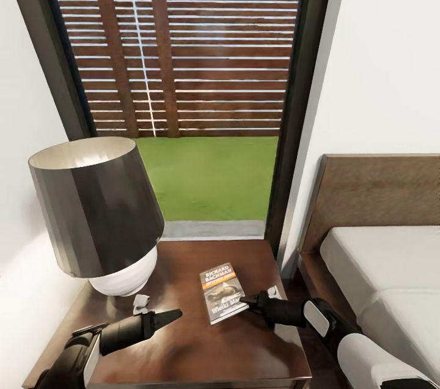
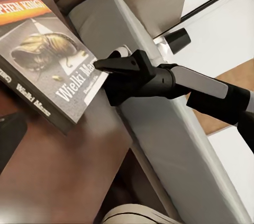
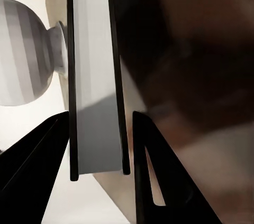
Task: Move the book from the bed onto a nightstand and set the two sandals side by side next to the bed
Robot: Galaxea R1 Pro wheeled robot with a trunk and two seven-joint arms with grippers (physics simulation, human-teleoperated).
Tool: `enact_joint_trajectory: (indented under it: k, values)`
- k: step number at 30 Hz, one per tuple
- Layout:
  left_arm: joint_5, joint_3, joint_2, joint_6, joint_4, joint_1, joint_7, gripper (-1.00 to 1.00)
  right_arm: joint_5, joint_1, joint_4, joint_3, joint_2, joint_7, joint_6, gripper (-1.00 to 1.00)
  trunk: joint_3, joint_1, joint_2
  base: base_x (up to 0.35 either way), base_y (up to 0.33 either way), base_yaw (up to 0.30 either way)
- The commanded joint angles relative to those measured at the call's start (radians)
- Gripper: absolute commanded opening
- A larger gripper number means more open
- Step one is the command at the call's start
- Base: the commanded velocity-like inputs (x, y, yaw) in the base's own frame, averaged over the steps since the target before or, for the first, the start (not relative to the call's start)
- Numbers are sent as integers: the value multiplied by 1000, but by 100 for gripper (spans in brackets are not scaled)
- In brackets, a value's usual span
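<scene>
One book (image 1: 222, 292) is held face up above the nightstand (image 1: 183, 352) at lower centre of the head view, its right edge between the jaws of the right gripper (image 1: 247, 300), which stand just either side of the edge with thin gaps in the right wrist view. At lower left the left gripper (image 1: 171, 315) hovers over the glossy top near the book, its jaws wide open, below a dark-shaded lamp (image 1: 98, 211). Right of the nightstand is the bed (image 1: 379, 254), with the tall window (image 1: 183, 83) to its left.
</scene>
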Motion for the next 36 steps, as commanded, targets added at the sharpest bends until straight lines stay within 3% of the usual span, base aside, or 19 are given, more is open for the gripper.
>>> enact_joint_trajectory:
  k: [1,14,21,36]
  values:
    - [-11,5,-1,11,-1,-1,-8,100,34,0,2,16,-2,-21,-16,-100,-1,0,0,0,0,0]
    - [-11,4,-1,11,0,-1,-9,100,35,0,2,17,-2,-22,-17,-100,-1,0,0,0,0,0]
    - [-11,4,-1,11,0,-1,-8,100,33,0,1,18,-1,-97,-17,-100,11,-1,0,0,0,0]
    - [-11,4,-1,11,0,-1,-8,100,31,0,1,15,-2,-103,-16,-100,18,-2,1,0,0,0]
